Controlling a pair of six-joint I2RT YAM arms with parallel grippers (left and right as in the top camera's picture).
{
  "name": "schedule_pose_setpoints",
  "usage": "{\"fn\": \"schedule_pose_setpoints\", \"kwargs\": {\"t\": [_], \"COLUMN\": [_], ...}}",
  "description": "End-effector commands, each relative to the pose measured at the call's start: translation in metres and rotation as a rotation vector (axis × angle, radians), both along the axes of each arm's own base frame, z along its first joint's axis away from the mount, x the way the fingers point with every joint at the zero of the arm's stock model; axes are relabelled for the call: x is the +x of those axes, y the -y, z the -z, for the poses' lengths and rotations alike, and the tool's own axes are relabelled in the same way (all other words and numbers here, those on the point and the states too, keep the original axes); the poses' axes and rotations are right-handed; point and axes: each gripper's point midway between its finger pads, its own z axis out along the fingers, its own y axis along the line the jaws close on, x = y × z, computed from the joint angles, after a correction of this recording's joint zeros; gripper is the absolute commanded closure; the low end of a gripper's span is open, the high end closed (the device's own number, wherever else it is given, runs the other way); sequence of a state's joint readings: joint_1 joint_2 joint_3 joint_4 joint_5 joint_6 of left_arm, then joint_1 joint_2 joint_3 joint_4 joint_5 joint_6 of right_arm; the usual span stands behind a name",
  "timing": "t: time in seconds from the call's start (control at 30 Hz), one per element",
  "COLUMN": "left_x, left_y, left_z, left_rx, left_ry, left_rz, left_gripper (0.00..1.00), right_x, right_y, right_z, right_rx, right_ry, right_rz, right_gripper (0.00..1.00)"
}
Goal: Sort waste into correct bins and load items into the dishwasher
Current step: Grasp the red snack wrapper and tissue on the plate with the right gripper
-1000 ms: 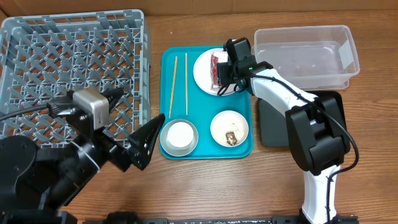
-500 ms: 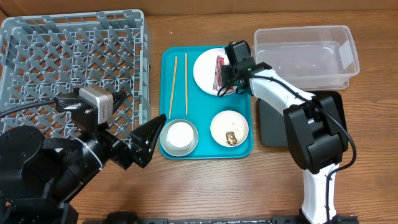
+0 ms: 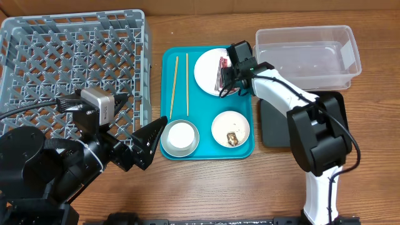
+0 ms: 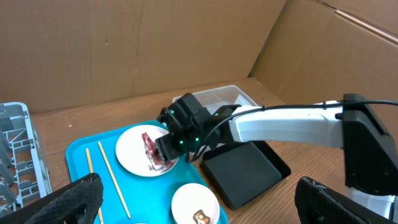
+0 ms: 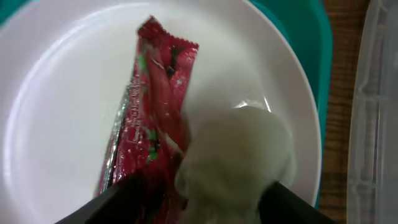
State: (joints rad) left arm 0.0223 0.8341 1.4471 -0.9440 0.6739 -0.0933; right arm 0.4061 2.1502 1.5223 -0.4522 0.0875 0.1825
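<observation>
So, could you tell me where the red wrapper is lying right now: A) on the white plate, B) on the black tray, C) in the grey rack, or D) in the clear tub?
A: the red wrapper lies on the white plate on the teal tray.

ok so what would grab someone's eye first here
The bright teal tray in the middle, where the right gripper reaches down at a red wrapper lying on a white plate. Left of the tray, the big grey dish rack fills the corner.

Even, bright light with soft shadows. The right wrist view blurs nearest its dark fingers (image 5: pixel 124 199), and the crumpled red wrapper (image 5: pixel 155 118) beyond is sharper.
</observation>
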Motion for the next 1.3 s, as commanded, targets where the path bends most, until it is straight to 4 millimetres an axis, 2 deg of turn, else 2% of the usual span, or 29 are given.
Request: {"fn": "schedule_pose_setpoints", "kwargs": {"t": [0.0, 0.13, 0.23, 0.33, 0.4, 0.43, 0.47, 0.5, 0.67, 0.8, 0.87, 0.93, 1.03, 1.1, 1.13, 1.2, 1.27], "left_x": [-0.001, 0.000, 0.000, 0.000, 0.000, 0.000, 0.000, 0.000, -0.001, -0.002, -0.002, -0.001, -0.001, -0.001, -0.001, -0.001, -0.002], "left_y": [-0.001, -0.001, -0.002, -0.002, -0.002, -0.002, -0.002, -0.002, -0.002, -0.002, -0.003, -0.005, -0.006, -0.006, -0.006, -0.006, -0.006], "left_z": [-0.001, -0.001, -0.001, -0.001, -0.001, -0.001, -0.001, -0.001, 0.000, 0.004, 0.006, 0.009, 0.011, 0.011, 0.011, 0.011, 0.012], "left_rx": [0.018, 0.019, 0.019, 0.019, 0.019, 0.019, 0.019, 0.019, 0.019, 0.019, 0.022, 0.028, 0.029, 0.029, 0.029, 0.029, 0.029], "left_ry": [0.022, 0.021, 0.021, 0.021, 0.021, 0.021, 0.021, 0.021, 0.014, -0.006, -0.012, -0.028, -0.036, -0.037, -0.037, -0.038, -0.038], "left_rz": [0.003, 0.001, 0.000, 0.000, 0.000, -0.001, 0.000, -0.001, 0.000, -0.001, -0.010, -0.027, -0.031, -0.031, -0.031, -0.031, -0.031], "left_gripper": [0.00, 0.00, 0.00, 0.00, 0.00, 0.00, 0.00, 0.00, 0.00, 0.00, 0.00, 0.00, 0.00, 0.00, 0.00, 0.00, 0.00], "right_x": [0.007, 0.001, -0.001, -0.001, -0.003, -0.004, -0.005, -0.006, -0.005, -0.011, -0.016, -0.019, -0.021, -0.022, -0.021, -0.021, -0.022], "right_y": [-0.013, -0.022, -0.023, -0.027, -0.033, -0.037, -0.039, -0.042, -0.043, -0.046, -0.048, -0.049, -0.048, -0.048, -0.048, -0.050, -0.052], "right_z": [-0.060, -0.068, -0.067, -0.066, -0.063, -0.059, -0.055, -0.050, -0.022, -0.001, 0.007, 0.012, 0.018, 0.018, 0.014, 0.003, -0.016], "right_rx": [0.091, 0.124, 0.124, 0.138, 0.158, 0.166, 0.173, 0.177, 0.166, 0.176, 0.196, 0.197, 0.191, 0.192, 0.198, 0.212, 0.235], "right_ry": [0.096, 0.089, 0.083, 0.081, 0.069, 0.059, 0.052, 0.043, 0.003, -0.050, -0.083, -0.103, -0.119, -0.121, -0.117, -0.107, -0.090], "right_rz": [-0.036, -0.072, -0.074, -0.085, -0.104, -0.113, -0.121, -0.127, -0.117, -0.119, -0.118, -0.122, -0.120, -0.119, -0.119, -0.122, -0.133], "right_gripper": [0.38, 0.38, 0.39, 0.53, 0.55, 0.52, 0.40, 0.36, 0.37, 0.51, 0.53, 0.57, 0.69, 0.91, 0.96, 0.96, 0.96]}}
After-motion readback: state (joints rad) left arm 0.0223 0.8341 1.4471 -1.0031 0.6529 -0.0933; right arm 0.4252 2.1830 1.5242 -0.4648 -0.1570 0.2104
